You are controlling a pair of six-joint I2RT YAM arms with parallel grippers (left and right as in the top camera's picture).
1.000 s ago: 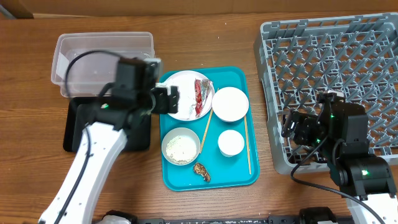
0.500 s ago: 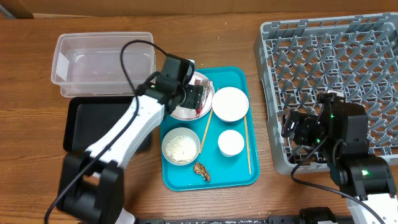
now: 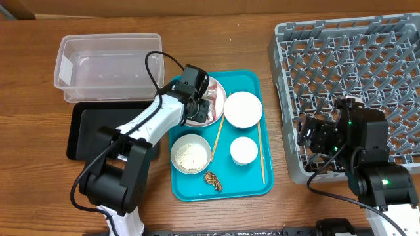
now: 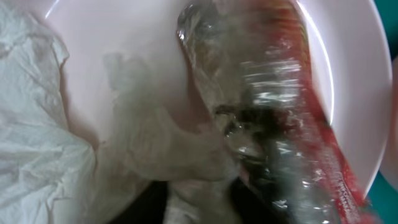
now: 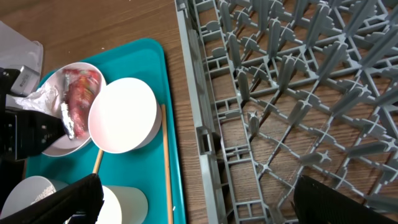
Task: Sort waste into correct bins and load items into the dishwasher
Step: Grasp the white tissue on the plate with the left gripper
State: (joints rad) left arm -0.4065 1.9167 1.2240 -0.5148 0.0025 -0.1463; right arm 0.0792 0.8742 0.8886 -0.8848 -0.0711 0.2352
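On white plate [image 4: 124,31], glossy crinkled red wrapper [image 4: 280,93]

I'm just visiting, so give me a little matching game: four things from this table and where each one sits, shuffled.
1 red wrapper
2 rice grains
3 brown food scrap
4 clear tub

A in a white bowl
B on the round plate
C behind the black tray
D bare on the teal tray

Pairs: 1-B, 2-A, 3-D, 4-C
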